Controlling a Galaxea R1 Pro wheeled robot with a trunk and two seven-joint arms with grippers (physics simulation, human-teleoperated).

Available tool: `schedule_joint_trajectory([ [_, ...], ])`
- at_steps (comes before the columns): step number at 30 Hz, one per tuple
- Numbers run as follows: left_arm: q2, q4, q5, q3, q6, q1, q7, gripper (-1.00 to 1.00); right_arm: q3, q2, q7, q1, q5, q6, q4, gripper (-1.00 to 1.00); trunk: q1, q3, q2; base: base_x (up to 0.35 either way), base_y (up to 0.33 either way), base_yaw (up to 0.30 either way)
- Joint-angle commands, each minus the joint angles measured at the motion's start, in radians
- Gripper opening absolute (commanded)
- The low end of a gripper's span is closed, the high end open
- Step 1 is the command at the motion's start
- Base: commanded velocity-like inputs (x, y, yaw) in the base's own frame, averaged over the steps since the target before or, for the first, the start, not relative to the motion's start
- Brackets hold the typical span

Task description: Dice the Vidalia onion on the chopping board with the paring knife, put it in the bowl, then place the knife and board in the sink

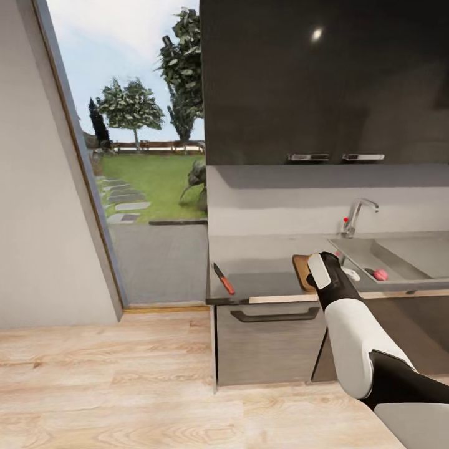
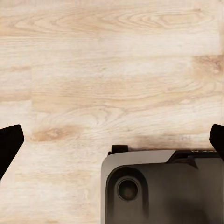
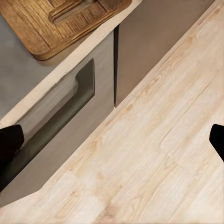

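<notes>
While the right arm [image 1: 349, 324] reaches up toward the counter edge, its gripper [image 3: 112, 140] hangs over the floor [image 3: 154, 154] just off the cabinet front, fingertips [image 3: 9, 140] wide apart with nothing between them. One board [image 1: 302, 269] lies on the counter [image 1: 268, 255], partly hidden by the arm in the head view; the right wrist view shows its slotted end [image 3: 60, 23] near the counter's front edge. One knife [image 1: 222, 278], red handle toward the front edge, lies left of the board, well apart from it. One sink [image 1: 399, 252] sits at right under one tap [image 1: 357, 215]. One small pink-red round thing [image 1: 380, 274] rests in the sink; cannot tell what it is. A white object [image 1: 352, 273] just beside the arm, mostly hidden. One drawer [image 1: 274, 315] below the counter, two handles [image 1: 335, 157] on the dark upper cabinets. Left gripper [image 2: 112, 140] points at the floor above the robot's base [image 2: 163, 186], fingertips [image 2: 9, 140] spread wide, holding nothing.
</notes>
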Motion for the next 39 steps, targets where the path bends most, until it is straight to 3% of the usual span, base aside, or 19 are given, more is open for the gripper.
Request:
schedule_joint_trajectory([
  [1, 0.000, -0.001, 0.001, 0.000, -0.002, 0.000, 0.000, 1.00, -0.003, 0.000, -0.007, -0.001, -0.007, 0.003, -0.002, 1.00, 0.001, -0.002, -0.002, 0.161, 0.000, 0.000],
  [22, 0.000, -0.001, 0.000, 0.000, -0.002, 0.000, 0.000, 1.00, -0.007, -0.005, -0.007, -0.001, -0.006, 0.004, -0.003, 1.00, 0.001, -0.002, -0.002, 0.219, -0.009, 0.000],
  [32, 0.000, -0.001, 0.000, -0.001, -0.002, 0.000, -0.001, 1.00, -0.008, -0.017, -0.007, -0.001, -0.005, 0.003, -0.003, 1.00, 0.001, -0.002, -0.002, 0.050, -0.020, 0.000],
  [39, 0.000, -0.001, 0.000, -0.002, -0.002, 0.000, -0.002, 1.00, -0.008, -0.080, -0.006, -0.001, -0.004, 0.002, -0.001, 1.00, 0.001, -0.002, -0.002, 0.041, -0.072, 0.000],
])
